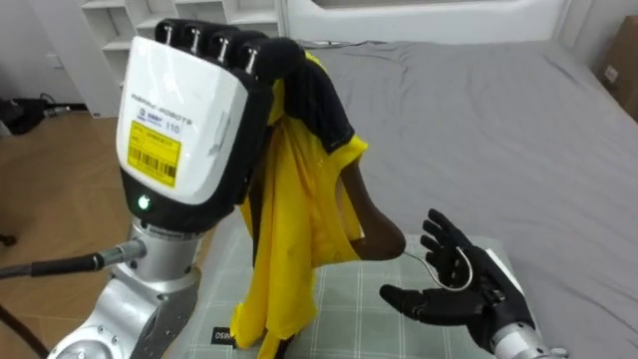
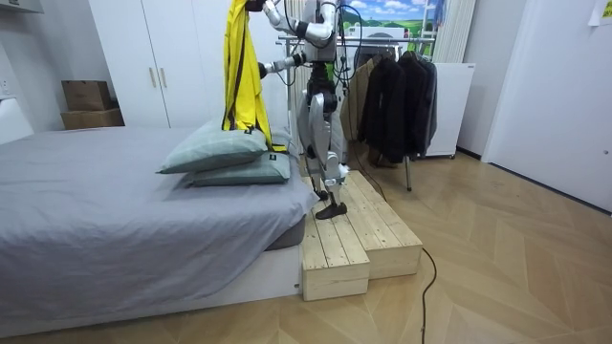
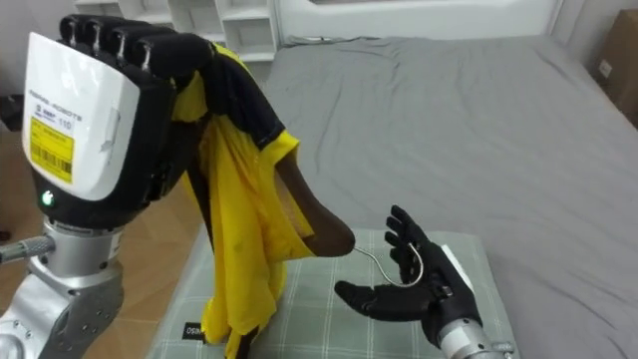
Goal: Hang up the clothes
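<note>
— Standing where?

— On a pale wooden plank platform (image 2: 354, 229) at the foot end of a bed with a grey sheet (image 1: 478, 120), looking down across it. Seen from the room with a metal clothes rack of dark coats (image 2: 392, 96) just behind and white wardrobe doors (image 2: 163, 57) further off, toward the room view's left.

— Holding what?

— Gripping a yellow cloth garment with a black collar (image 1: 289, 229) in the left robot hand (image 1: 184, 120), up high at near left, fingers curled tight over the bunched collar. Hanging straight down from that grip, above a pale checked pillow (image 1: 349, 309) at the near edge of the bed.

— Anything inside the cloth?

— A brown wooden hanger (image 1: 377, 224), half tucked into the garment, one arm poking out to the right and sloping downward. Ending in a thin metal hook (image 3: 374, 259) that reaches over to the right robot hand (image 1: 464, 284).

— Closed on that hook?

— Spread, not closed: fingers apart and nearly straight, thumb stuck out to the left, palm turned toward the garment, low at near right over the pillow. Hard to tell whether touching the wire or only just beside it.

— And from the room?

— Lifted to the very top of the room view, yellow cloth dangling long, with its hem down near the pillow.
</note>
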`<state>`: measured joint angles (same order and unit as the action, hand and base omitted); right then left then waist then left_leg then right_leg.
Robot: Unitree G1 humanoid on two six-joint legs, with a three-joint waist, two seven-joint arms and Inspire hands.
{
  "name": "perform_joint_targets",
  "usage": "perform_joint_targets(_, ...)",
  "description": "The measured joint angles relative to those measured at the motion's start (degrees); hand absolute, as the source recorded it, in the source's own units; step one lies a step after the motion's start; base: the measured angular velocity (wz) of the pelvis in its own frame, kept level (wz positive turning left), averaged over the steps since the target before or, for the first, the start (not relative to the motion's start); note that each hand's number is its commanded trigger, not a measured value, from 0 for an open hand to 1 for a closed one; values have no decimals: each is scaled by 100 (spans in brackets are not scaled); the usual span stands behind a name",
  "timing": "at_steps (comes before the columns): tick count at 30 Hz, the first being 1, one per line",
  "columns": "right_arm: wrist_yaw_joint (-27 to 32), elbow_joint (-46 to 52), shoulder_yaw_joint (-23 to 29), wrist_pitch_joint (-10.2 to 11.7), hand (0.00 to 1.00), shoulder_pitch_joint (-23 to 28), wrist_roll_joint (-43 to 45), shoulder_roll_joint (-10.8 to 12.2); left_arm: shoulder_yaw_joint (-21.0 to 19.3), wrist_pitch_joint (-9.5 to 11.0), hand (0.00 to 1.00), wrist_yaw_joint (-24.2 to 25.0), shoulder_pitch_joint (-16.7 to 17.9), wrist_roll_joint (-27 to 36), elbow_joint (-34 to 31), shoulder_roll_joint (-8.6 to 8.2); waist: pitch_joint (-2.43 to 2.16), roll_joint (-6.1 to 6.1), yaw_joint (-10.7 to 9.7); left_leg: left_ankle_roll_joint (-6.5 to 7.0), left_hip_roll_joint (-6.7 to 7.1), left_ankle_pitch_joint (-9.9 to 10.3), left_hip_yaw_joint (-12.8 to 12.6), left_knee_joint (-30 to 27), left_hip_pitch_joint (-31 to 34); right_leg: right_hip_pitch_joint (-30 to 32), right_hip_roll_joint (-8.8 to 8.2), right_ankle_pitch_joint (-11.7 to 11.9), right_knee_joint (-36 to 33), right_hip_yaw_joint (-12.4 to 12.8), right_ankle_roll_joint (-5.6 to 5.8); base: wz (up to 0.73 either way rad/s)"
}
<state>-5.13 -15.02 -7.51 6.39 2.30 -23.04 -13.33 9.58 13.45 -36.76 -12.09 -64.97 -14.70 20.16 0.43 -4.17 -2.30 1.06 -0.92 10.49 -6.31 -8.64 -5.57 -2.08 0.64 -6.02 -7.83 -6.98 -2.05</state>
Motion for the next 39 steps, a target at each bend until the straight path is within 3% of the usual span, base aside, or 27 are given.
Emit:
perform_joint_targets(9,0,0,38,115,0,106,339,6,-39,319,100,131,0,18,0,-5,-13,-20,-66,-1,-26,0,-14,-4,-7,-1,25,8,1,-3,-14,0)
perform_joint_targets(31,-211,-300,23,130,0,329,280,119,-35,326,100,148,0,10,0,85,5,-72,-97,-2,-37,1,-116,2,-6,5,33,16,17,55,-25,-1)
perform_joint_targets(39,-386,-338,-211,132,0,326,-35,151,-27,335,100,121,0,9,2,69,53,-150,-55,-2,-42,2,-103,3,-13,6,38,16,25,81,-25,0)
